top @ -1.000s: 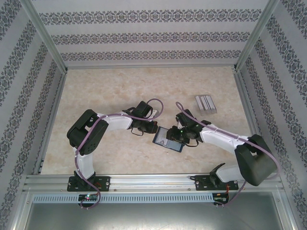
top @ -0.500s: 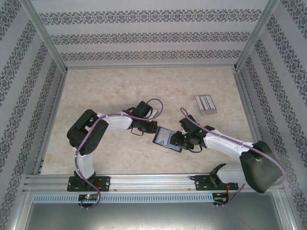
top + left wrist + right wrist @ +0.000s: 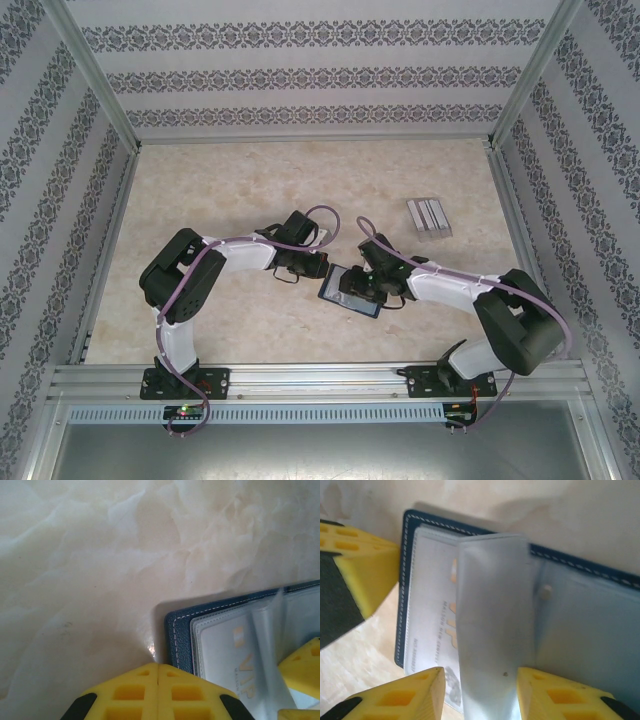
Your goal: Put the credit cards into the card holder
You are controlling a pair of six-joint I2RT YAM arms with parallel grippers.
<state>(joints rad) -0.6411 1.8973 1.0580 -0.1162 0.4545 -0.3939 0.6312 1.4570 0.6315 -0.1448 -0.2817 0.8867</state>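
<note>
The navy card holder (image 3: pixel 334 287) lies open on the table between the two arms. Its left pocket holds a pale credit card (image 3: pixel 225 652) with gold VIP lettering, behind clear plastic (image 3: pixel 432 605). My left gripper (image 3: pixel 158 666) is shut, its tips resting at the holder's left edge (image 3: pixel 179 630). A clear sleeve leaf (image 3: pixel 492 610) stands up from the holder's middle. My right gripper (image 3: pixel 477 672) is open, with one finger on each side of that leaf. The right finger touches the leaf's edge and the left one stands clear of it.
A clear plastic slotted rack (image 3: pixel 428 216) sits at the back right of the marble-patterned table (image 3: pixel 230 180). Patterned walls and metal frame posts close in the table on three sides.
The right gripper drew back to the right part of the holder half a second ago, then came back left. The left arm has stayed put.
</note>
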